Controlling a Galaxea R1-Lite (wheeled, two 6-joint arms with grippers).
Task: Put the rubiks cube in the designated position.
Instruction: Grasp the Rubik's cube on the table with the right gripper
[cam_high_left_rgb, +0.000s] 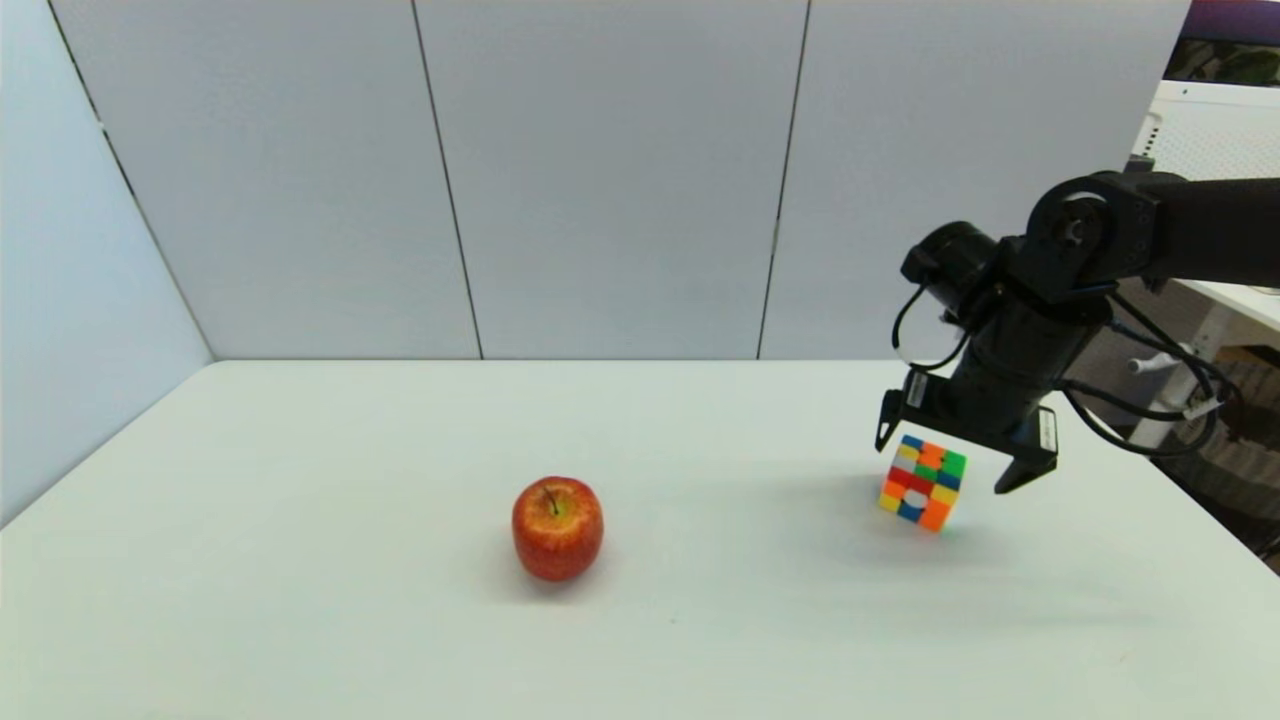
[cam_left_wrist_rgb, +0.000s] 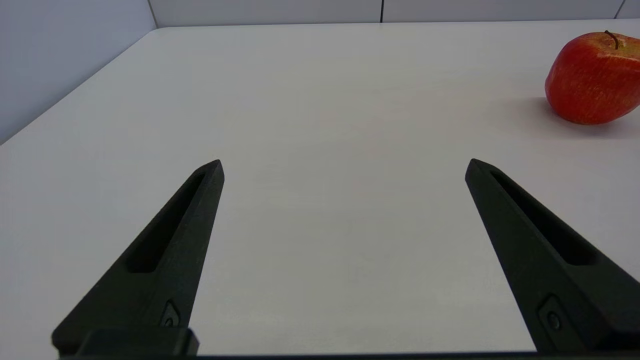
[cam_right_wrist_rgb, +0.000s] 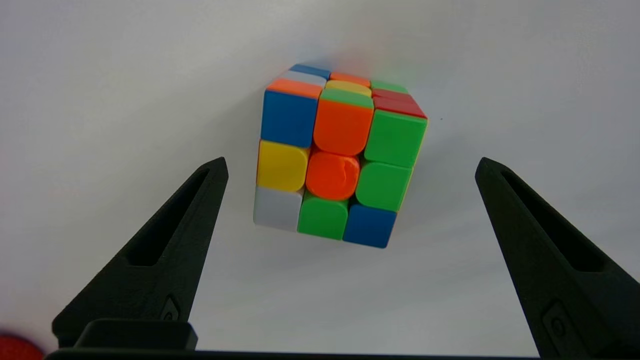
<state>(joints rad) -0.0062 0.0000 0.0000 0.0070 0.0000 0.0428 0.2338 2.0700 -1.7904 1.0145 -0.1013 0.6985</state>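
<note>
Fingers of the left gripper (cam_left_wrist_rgb: 344, 162) are standing wide apart over bare white table (cam_high_left_rgb: 300, 600), holding nothing and touching nothing; this arm is sitting idle, out of the head view, well to the left of the apple (cam_high_left_rgb: 557, 527). In the left wrist view the apple (cam_left_wrist_rgb: 593, 78) is lying beyond and to one side of the spread fingertips, clear of both.

Taking the apple as the landmark, it is resting upright on the table, stem up, red with a yellowish patch near the stem. Well to the right of it, and a little farther from the robot, the rubiks cube (cam_high_left_rgb: 922, 483) is sitting on the tabletop, looking tipped rather than squarely flat in the head view, with its shadow lying close beneath.

Right of the apple again, directly above the cube, the right gripper (cam_high_left_rgb: 965, 462) is hanging from the black arm that is reaching in from the right side. Its fingers are spread wide, one tip (cam_high_left_rgb: 886, 436) left of the cube and the other (cam_high_left_rgb: 1012, 482) to its right. In the right wrist view the cube (cam_right_wrist_rgb: 340, 157) is lying between the two black fingers (cam_right_wrist_rgb: 200, 200) with clear gaps on both sides, so the right gripper (cam_right_wrist_rgb: 352, 162) is gripping nothing and neither finger is touching the cube.
</note>
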